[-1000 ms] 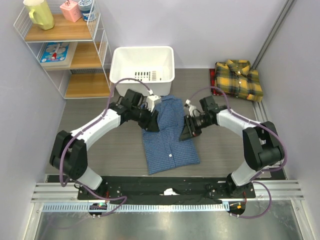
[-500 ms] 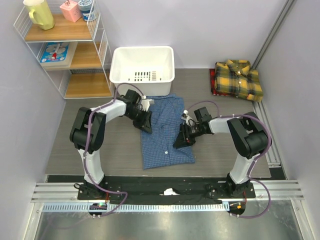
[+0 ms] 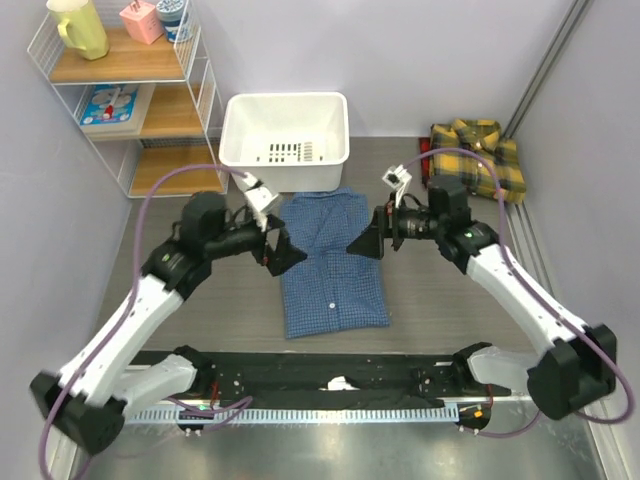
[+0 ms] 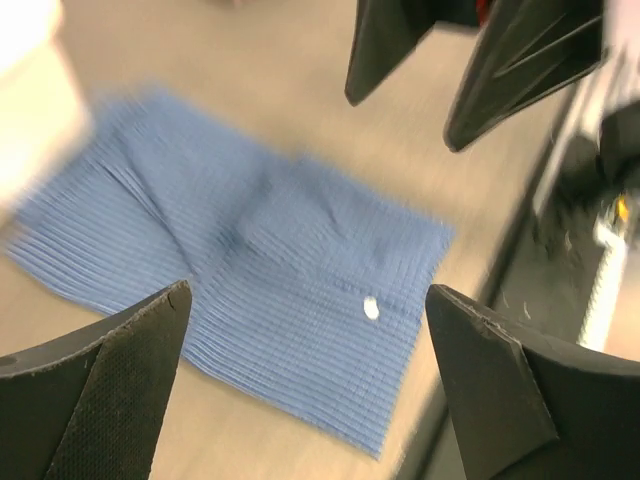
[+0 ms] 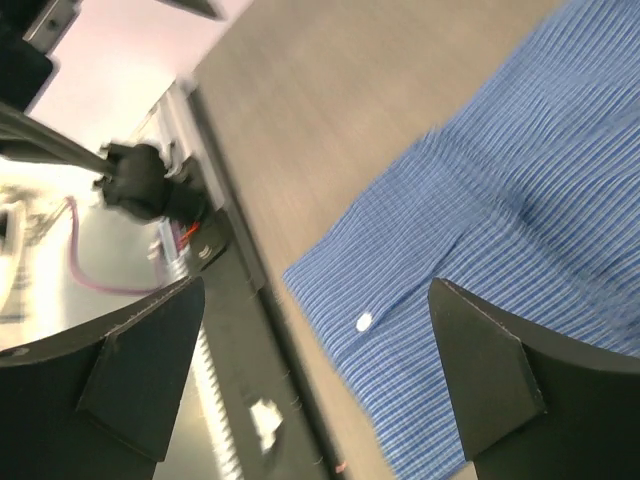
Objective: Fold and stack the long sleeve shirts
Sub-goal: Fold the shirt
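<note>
Hovering above the folded blue shirt (image 3: 333, 275), both my grippers stand spread wide and grip nothing. My left gripper (image 3: 283, 250) hangs over the shirt's left edge and my right gripper (image 3: 364, 243) over its right edge, so the shirt lies between and beneath them, flat on the grey table (image 3: 200, 300). My left wrist view is blurred, but the blue cloth shows in the gap between my two fingers (image 4: 100, 400), apart from them, with one white button near an edge. My right wrist view shows the same cloth and button under fingers just as far apart. The shirt's far end lies just beside a white bin (image 3: 285, 105). The yellow plaid shirt (image 3: 480, 158) lies folded at the table's far right corner, well apart from both grippers.
</note>
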You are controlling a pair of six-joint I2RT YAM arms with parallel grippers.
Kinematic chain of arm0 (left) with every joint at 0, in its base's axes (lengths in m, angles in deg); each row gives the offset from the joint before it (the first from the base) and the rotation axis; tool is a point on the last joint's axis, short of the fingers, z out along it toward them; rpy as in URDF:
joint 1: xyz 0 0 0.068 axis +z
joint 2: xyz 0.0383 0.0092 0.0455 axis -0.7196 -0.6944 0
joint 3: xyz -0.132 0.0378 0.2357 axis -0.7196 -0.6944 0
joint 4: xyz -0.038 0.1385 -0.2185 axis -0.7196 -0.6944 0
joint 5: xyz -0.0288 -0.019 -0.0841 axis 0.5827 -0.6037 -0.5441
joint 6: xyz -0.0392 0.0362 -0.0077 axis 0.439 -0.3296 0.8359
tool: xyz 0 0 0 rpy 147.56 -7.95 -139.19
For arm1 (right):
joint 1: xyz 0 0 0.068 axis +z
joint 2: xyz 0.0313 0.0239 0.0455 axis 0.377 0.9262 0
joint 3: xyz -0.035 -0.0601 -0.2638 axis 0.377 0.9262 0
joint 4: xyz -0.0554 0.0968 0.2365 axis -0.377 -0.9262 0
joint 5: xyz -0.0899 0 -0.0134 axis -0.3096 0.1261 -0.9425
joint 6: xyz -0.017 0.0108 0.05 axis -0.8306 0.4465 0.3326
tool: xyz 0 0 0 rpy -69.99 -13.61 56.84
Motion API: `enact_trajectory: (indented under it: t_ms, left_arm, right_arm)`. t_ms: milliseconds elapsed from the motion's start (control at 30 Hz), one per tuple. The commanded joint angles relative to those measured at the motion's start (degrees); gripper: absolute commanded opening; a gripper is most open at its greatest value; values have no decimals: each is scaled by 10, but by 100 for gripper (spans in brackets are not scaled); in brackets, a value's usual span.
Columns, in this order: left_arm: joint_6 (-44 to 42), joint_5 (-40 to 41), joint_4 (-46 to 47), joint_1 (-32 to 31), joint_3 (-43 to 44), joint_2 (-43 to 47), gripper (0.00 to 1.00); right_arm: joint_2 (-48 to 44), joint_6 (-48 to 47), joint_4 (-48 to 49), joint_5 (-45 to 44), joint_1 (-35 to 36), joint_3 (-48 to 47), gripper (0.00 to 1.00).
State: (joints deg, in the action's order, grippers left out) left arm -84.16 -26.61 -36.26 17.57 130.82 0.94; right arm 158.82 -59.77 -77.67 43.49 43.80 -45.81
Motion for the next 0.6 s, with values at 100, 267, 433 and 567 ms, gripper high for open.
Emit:
enact_trajectory:
  t_ms: [100,267,433,567]
  left_arm:
    - [184,-26,119,-6,-109,95,100]
    - [321,7,154,-123,-164,76,100]
    - [520,-65,323,-137,-240,-10,100]
    - [636,-90,482,-146,-319,-77,100]
  right_arm:
    - [-53,17,57,11,4,31,98]
    - [-75,240,232,14,82,164,100]
    - [-72,396,336,-1,104,249,100]
    - [-21,451,433,37,106,294,100]
